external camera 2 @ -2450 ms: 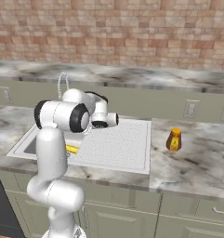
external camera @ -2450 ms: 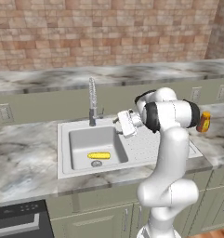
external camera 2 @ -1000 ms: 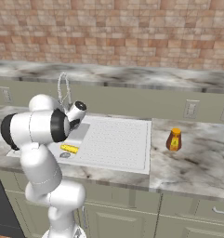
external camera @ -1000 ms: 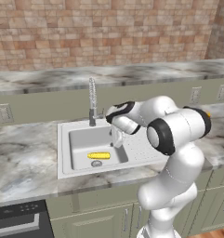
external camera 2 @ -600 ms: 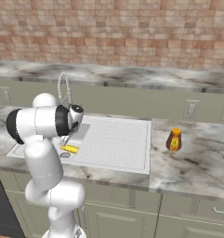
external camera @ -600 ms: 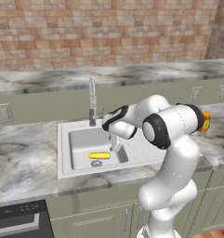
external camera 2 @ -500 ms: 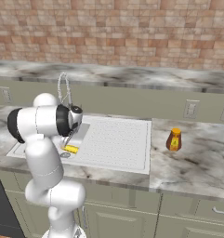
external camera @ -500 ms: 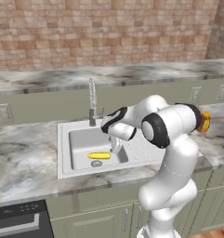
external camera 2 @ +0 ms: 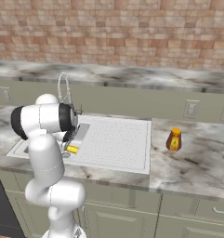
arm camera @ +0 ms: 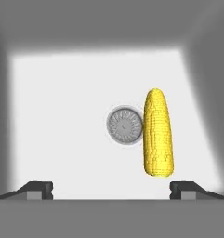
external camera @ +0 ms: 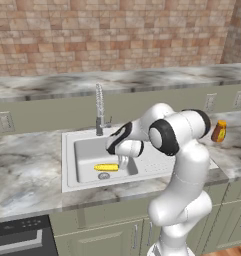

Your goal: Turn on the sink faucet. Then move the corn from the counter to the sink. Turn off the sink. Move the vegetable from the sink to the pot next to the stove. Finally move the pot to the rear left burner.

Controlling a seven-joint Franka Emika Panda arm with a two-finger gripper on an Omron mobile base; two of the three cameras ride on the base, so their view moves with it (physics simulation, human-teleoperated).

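The yellow corn [external camera: 106, 167] lies on the floor of the sink basin [external camera: 82, 150], next to the round drain [arm camera: 125, 125]. In the hand view the corn [arm camera: 157, 132] is lengthwise, right of the drain and just beyond my right fingertip [arm camera: 183, 188]. My gripper [external camera: 123, 162] hangs inside the basin, pointing down, a little right of the corn. The gripper [arm camera: 111, 189] is open and holds nothing. The faucet [external camera: 98, 107] rises behind the basin with no water stream showing. The corn [external camera 2: 72, 149] peeks out beside my arm in the right base view. The pot is out of view.
A ribbed drainboard [external camera 2: 115, 137] lies right of the basin. An orange bottle [external camera: 219, 131] stands on the marble counter to the right. A dark dishwasher front [external camera: 22, 240] shows at the lower left. A brick wall runs behind the counter.
My hand has swung left from over the drainboard and dropped into the basin, ending close to the corn. The corn has stayed where it was.
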